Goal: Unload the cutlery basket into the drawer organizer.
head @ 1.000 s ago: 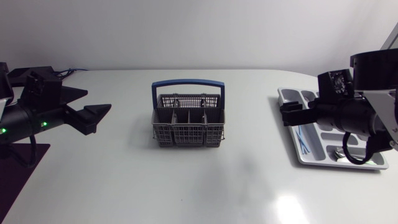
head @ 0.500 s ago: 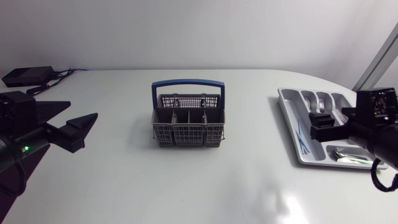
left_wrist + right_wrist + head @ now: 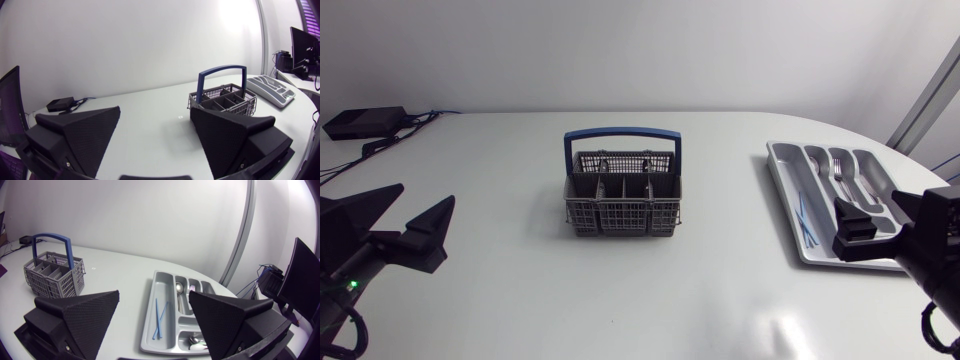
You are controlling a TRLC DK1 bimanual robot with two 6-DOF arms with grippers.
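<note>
Left claw (image 3: 156, 110) and right claw (image 3: 154, 294) have retreated nearward, both released; anything hidden deep in the basket (image 3: 622, 195) could be missed.

The cutlery basket (image 3: 622, 205) is being recorded as grey, a square-grid mesh being noted on its walls; its handle (image 3: 620, 133) is being logged as blue. The drawer organizer (image 3: 782, 185) is being seen as light grey. The thin sticks (image 3: 805, 222) in it are being noted as blue, the forks (image 3: 838, 166) as silver. The left gripper (image 3: 155, 109) and right gripper (image 3: 154, 294) are being recorded as matte black, a fine dotted texture being seen on the fingers (image 3: 85, 135). The table (image 3: 500, 290) is being logged as white. A green light (image 3: 355, 285) is being noted on the left arm.
</note>
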